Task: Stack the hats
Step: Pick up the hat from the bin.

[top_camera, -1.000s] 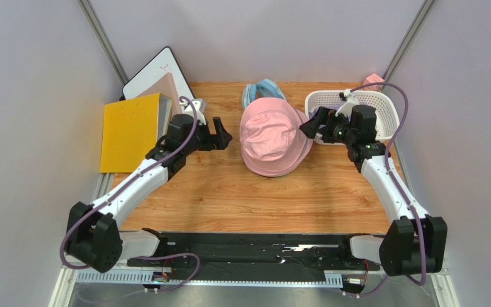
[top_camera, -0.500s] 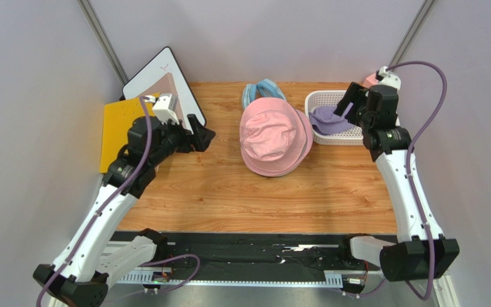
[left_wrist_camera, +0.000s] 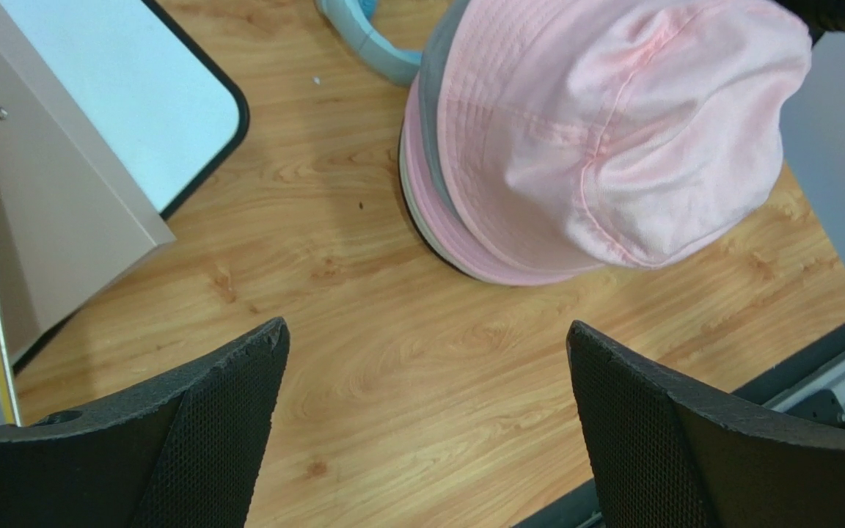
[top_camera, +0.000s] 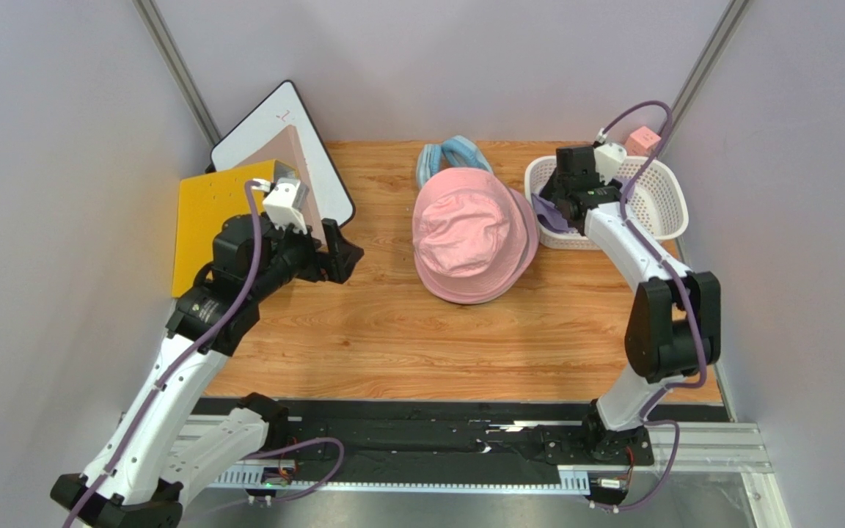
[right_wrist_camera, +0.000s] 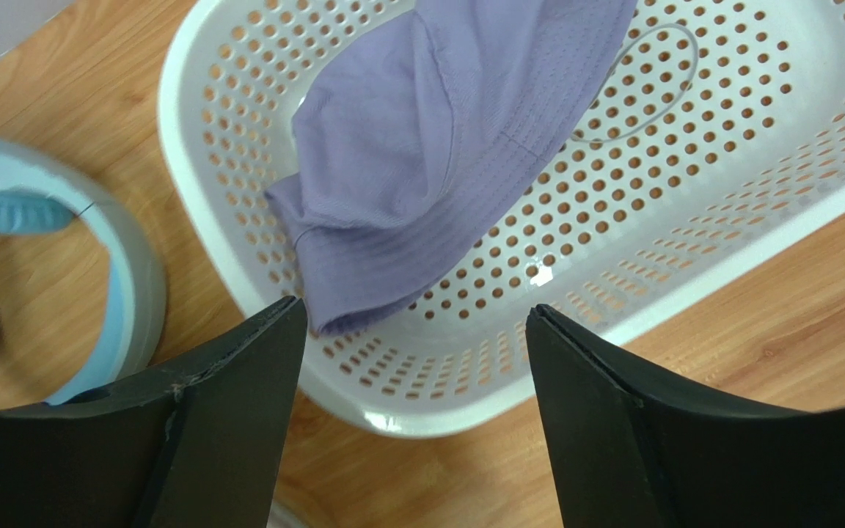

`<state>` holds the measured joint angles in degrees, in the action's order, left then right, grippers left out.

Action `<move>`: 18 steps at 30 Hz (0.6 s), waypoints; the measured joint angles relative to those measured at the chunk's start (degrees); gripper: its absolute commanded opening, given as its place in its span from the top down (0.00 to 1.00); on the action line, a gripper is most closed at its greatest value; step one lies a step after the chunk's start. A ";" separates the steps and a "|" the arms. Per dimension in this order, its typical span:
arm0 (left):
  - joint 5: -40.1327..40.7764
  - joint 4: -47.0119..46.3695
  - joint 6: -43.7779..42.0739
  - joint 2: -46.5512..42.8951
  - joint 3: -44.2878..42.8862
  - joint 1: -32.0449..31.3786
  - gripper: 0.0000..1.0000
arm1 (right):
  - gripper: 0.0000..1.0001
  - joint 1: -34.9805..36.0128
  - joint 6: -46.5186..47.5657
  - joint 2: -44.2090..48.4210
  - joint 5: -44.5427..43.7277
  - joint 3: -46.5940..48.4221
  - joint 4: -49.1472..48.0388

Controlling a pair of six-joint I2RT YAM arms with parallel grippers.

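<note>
At the far left, a yellow board (top_camera: 218, 231) and a white panel (top_camera: 267, 132) sat by the wall. The left gripper (left_wrist_camera: 427, 358) hovered beside them with its fingers spread wide, facing the pink hat (top_camera: 471, 233). That hat sat mid-table atop other brims, with a light blue ring (top_camera: 451, 156) just behind it. To the right, the lavender hat (right_wrist_camera: 449, 143) lay in the white basket (right_wrist_camera: 724, 143). The right gripper (right_wrist_camera: 416, 314) hung over the basket's rim, fingers apart and elbow sharply folded.

A pink hat (left_wrist_camera: 614, 132) lies atop other hats (left_wrist_camera: 425, 143) on the table (left_wrist_camera: 284, 209), beyond the parted end effector (left_wrist_camera: 425, 330).
</note>
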<state>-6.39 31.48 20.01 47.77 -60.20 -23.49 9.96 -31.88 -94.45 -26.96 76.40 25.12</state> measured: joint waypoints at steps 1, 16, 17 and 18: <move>-0.63 0.20 0.00 0.33 0.48 0.00 0.01 | 0.23 -0.02 -1.03 -1.75 -1.44 0.55 -0.57; -2.78 0.85 -0.79 -1.29 1.68 0.00 0.01 | 0.27 -0.22 -12.07 -15.76 -13.60 6.58 -6.12; -2.78 0.85 -0.83 -1.29 1.68 0.00 0.01 | 0.28 -0.22 -12.44 -16.46 -13.94 7.08 -6.16; -2.78 0.85 -0.85 -1.27 1.73 0.00 0.01 | 0.28 -0.22 -13.11 -17.73 -14.51 7.91 -6.19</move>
<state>-9.17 32.34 19.16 46.50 -58.48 -23.49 9.74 -44.99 -112.18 -41.47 84.31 18.94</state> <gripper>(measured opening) 0.993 0.730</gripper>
